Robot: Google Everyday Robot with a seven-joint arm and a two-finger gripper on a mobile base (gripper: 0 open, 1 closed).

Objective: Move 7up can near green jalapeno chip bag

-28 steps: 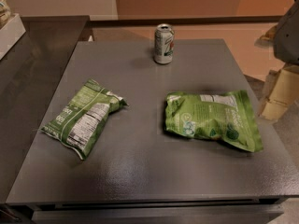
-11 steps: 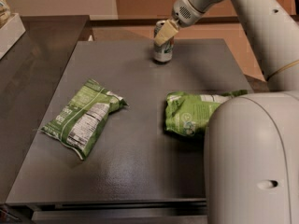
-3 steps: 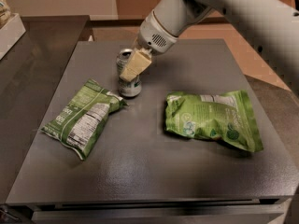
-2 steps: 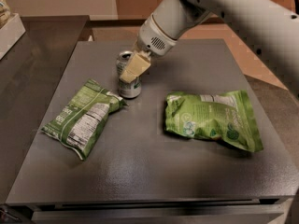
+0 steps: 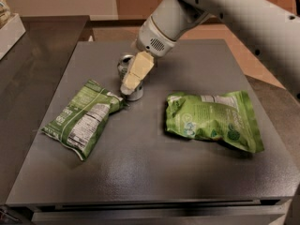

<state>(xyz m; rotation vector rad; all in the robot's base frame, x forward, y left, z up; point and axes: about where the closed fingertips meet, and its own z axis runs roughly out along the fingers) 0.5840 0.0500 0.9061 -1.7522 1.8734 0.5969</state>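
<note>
The 7up can stands upright on the dark table, just right of the top corner of the olive-green jalapeno chip bag, which lies flat at the left with its nutrition panel up. My gripper reaches down from the upper right and is open around the can. One cream finger covers most of the can's front. The can's base rests on or just above the table, about touching the bag's corner.
A wider, brighter lime-green chip bag lies at the right of the table. A white box sits on the counter at the far left. My white arm crosses the upper right of the view.
The gripper has sunk slightly toward the table, and the can has moved beside the jalapeno bag. Both bags have stayed in place.
</note>
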